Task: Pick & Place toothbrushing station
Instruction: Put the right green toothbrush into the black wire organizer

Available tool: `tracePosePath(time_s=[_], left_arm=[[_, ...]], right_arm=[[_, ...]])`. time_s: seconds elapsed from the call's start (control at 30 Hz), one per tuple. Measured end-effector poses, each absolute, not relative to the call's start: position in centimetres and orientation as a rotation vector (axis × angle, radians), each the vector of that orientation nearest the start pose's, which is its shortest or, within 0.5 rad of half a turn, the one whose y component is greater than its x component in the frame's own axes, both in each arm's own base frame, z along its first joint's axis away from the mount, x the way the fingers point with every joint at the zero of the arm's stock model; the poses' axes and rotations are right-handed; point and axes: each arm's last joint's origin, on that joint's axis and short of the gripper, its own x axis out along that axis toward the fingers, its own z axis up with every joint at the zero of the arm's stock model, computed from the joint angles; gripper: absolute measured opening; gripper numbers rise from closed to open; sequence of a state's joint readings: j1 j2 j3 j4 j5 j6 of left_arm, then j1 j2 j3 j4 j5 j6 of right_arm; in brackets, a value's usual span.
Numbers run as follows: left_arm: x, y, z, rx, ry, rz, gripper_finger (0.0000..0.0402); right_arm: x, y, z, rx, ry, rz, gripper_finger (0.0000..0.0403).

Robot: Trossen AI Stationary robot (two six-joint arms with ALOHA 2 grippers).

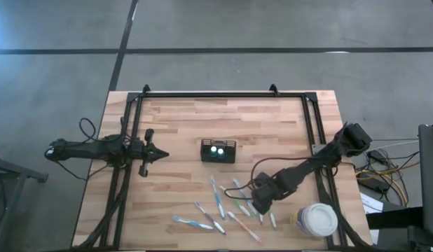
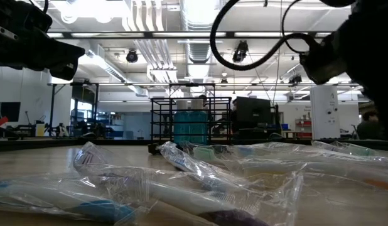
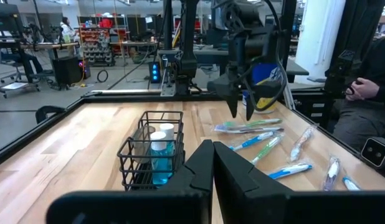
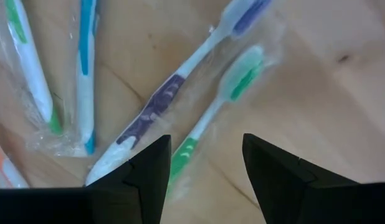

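1. Butcher-block tabletop [image 1: 181, 126], black frame rails along the far and side edges; grey concrete floor around it.
2. Wire-mesh caddy [image 1: 218, 150] sits mid-table, blue bottle inside.
3. Wrapped toothbrushes [image 1: 220, 203] scattered toward the near edge; white-lidded tub [image 1: 317, 220] at the near right corner.
4. Right gripper [image 4: 205, 158] hovers over a green toothbrush [image 4: 233, 84], fingers spread.
5. Left gripper [image 1: 160, 155] near the left edge, fingers pressed together.
6. Workshop racks behind.

Bright ceiling lights [image 2: 200, 9] glare in the low view, where the nearest wrapped toothbrushes [image 2: 118, 194] blur.
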State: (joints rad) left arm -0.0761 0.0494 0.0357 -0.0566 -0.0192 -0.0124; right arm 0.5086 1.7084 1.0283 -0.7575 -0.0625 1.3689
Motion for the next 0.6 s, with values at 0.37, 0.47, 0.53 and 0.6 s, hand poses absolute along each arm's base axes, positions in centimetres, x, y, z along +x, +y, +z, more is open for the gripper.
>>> tracePosePath(time_s=[0.37, 0.47, 0.53, 0.6], left_arm=[[9.8, -0.7, 16.6, -0.009, 0.075, -0.057, 0.0012], [9.8, -0.7, 16.6, -0.009, 0.076, -0.057, 0.0011], [9.8, -0.7, 16.6, -0.009, 0.076, -0.056, 0.0012], [9.8, -0.7, 16.5, -0.008, 0.076, -0.057, 0.0012]], right_arm=[[25.4, 15.3, 15.0, 0.839, 1.414, -0.519, 0.018], [25.2, 15.3, 14.2, 0.845, 1.409, -0.533, 0.0168], [25.1, 15.4, 13.7, 0.841, 1.419, -0.539, 0.016], [25.0, 15.4, 13.3, 0.829, 1.435, -0.545, 0.0151]])
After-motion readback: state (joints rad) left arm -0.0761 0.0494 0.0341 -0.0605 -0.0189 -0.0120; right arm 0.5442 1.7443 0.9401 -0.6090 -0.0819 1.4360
